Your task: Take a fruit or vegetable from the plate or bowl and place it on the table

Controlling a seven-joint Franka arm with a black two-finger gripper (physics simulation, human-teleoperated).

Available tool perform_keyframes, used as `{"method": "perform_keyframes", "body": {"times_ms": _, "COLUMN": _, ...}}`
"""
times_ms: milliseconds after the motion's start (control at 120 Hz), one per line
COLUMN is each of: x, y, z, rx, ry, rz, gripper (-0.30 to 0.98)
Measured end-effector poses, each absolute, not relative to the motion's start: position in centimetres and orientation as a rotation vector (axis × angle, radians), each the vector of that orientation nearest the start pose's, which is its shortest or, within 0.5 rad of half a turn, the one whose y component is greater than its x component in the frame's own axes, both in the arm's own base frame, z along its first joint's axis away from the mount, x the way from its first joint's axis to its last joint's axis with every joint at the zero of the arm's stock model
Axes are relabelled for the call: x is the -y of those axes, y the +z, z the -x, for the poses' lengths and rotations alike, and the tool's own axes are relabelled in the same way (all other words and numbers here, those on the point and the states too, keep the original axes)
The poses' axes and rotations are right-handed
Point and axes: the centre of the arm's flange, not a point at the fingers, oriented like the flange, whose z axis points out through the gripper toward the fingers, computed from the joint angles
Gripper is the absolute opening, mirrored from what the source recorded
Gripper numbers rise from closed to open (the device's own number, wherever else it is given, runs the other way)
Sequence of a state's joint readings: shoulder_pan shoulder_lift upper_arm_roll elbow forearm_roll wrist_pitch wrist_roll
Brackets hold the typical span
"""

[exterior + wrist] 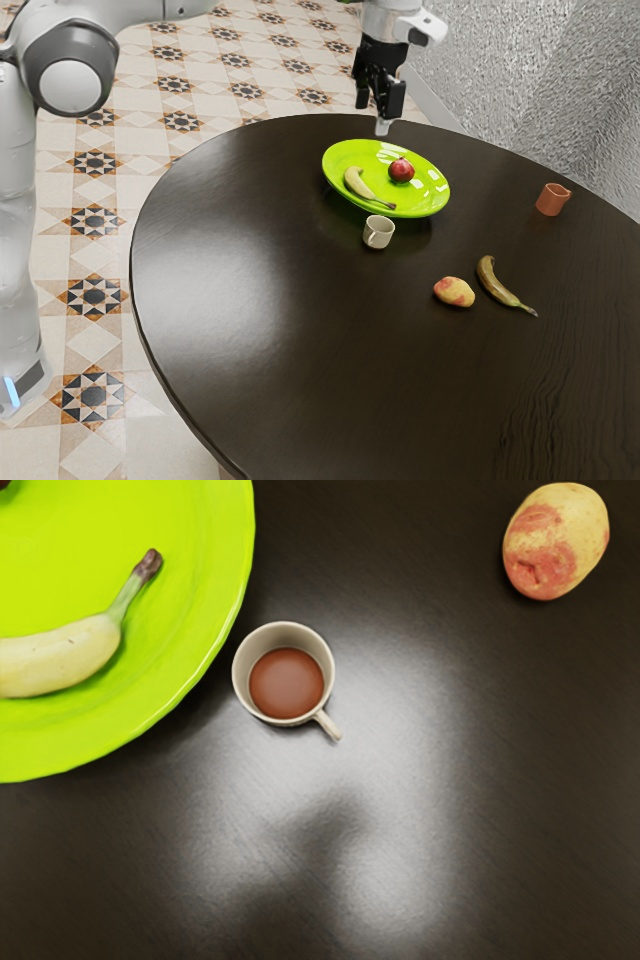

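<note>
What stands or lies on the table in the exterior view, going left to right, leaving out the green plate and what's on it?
Pale cup → yellow-and-red fruit → brownish banana → terracotta mug

No text, label, brand, number or sign can be read in either view.
</note>
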State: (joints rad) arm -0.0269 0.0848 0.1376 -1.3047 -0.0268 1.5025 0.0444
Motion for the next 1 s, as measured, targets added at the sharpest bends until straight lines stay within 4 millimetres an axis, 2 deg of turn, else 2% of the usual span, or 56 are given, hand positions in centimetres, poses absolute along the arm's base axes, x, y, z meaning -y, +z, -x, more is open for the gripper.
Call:
{"method": "perform_keyframes", "body": {"times_ms": 250, "x": -5.9, "y": 69.1, "z": -57.0, "rx": 0.107, "ry": -0.164, "rz": 3.138, "gripper": 0.68}}
{"method": "perform_keyframes", "body": {"times_ms": 342, "x": -7.1, "y": 69.2, "z": -56.7, "rx": 0.124, "ry": -0.155, "rz": 3.126, "gripper": 0.68}}
{"method": "perform_keyframes", "body": {"times_ms": 417, "x": -8.2, "y": 69.4, "z": -56.3, "rx": 0.062, "ry": -0.141, "rz": 3.098, "gripper": 0.69}}
{"method": "perform_keyframes", "body": {"times_ms": 500, "x": -8.7, "y": 69.1, "z": -56.3, "rx": -0.072, "ry": -0.116, "rz": 3.068, "gripper": 0.69}}
{"method": "perform_keyframes", "body": {"times_ms": 658, "x": -9.5, "y": 64.6, "z": -57.6, "rx": -0.468, "ry": -0.02, "rz": 3.016, "gripper": 0.68}}
{"method": "perform_keyframes", "body": {"times_ms": 742, "x": -10.2, "y": 63.1, "z": -57.9, "rx": -0.682, "ry": 0.006, "rz": 2.965, "gripper": 0.68}}
{"method": "perform_keyframes", "body": {"times_ms": 842, "x": -10.3, "y": 61.9, "z": -58.2, "rx": -0.93, "ry": 0.035, "rz": 2.879, "gripper": 0.69}}
{"method": "perform_keyframes", "body": {"times_ms": 1000, "x": -9.5, "y": 60.8, "z": -59.1, "rx": -1.29, "ry": 0.062, "rz": 2.723, "gripper": 0.68}}
